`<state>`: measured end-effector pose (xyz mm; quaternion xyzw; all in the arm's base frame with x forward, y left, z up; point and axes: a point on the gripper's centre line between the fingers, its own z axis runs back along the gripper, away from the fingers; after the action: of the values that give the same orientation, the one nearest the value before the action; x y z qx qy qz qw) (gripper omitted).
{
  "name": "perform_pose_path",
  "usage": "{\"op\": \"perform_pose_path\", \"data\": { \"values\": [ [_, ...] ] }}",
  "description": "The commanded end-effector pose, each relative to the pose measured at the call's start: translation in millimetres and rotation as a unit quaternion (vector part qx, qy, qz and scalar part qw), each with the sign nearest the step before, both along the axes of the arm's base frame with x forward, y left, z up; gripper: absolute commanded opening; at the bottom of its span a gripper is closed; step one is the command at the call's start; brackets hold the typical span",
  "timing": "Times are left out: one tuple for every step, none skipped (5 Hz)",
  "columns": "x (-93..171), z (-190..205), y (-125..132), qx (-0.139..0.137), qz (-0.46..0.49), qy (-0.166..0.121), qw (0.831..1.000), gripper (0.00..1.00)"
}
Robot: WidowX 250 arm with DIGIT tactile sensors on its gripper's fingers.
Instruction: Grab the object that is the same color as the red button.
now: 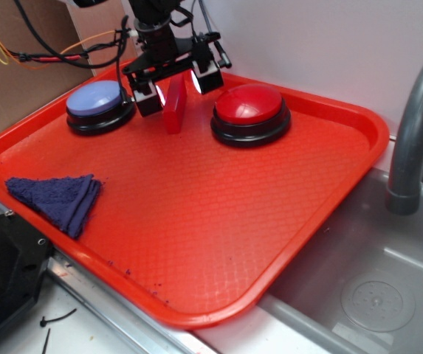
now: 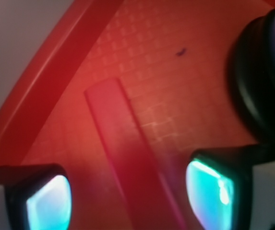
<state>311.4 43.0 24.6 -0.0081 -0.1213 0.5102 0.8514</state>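
Note:
The small red bar-shaped block (image 1: pixel 174 114) stands on the red tray (image 1: pixel 196 221) between the two buttons. The glossy red dome button (image 1: pixel 250 105) on its black base sits just right of it. My gripper (image 1: pixel 176 87) hovers over the block with its jaws open, one finger on each side of the block's top, neither pad touching it. In the wrist view the block (image 2: pixel 127 158) runs diagonally between my two lit pads (image 2: pixel 207 194), with gaps on both sides; the gripper (image 2: pixel 127 199) is open.
A lavender-blue dome button (image 1: pixel 98 103) on a black base sits left of the block; it also shows in the wrist view (image 2: pixel 267 81). A folded dark blue cloth (image 1: pixel 56 195) lies at the tray's left. A grey sink (image 1: pixel 373 295) and faucet (image 1: pixel 414 125) are on the right.

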Motion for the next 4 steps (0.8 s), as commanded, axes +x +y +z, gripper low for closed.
{"op": "perform_pose_path", "data": {
  "values": [
    [3.4,9.6,-2.5,0.020,-0.006,-0.012,1.000,0.00],
    [0.6,16.7,-4.8,0.016,-0.043,0.028,0.999,0.00],
    [-7.8,32.7,-9.1,0.023,-0.083,0.031,0.996,0.00],
    [-20.5,62.2,-9.7,-0.002,-0.163,0.051,0.985,0.00]
  ]
}}
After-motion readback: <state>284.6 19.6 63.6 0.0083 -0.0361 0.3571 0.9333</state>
